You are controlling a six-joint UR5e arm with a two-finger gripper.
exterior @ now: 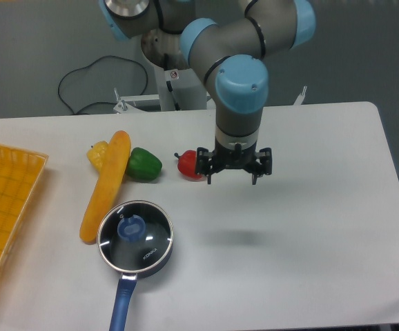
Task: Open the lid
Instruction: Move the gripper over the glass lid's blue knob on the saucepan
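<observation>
Partly gripper-hidden red pepper

Three peppers, one lid

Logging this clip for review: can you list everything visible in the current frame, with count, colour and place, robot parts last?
lid: 1, clear glass with blue knob, sitting on the saucepan, front left
saucepan: 1, dark with blue handle pointing toward the front edge
long orange vegetable: 1, orange, lying just behind the pan
yellow pepper: 1, yellow, partly behind the orange vegetable's far end
green pepper: 1, green, right of the orange vegetable
red pepper: 1, red, partly behind the gripper
basket: 1, orange-yellow, left edge
table: 1, white
gripper: 1, black, open, above the table, right of the pan
</observation>
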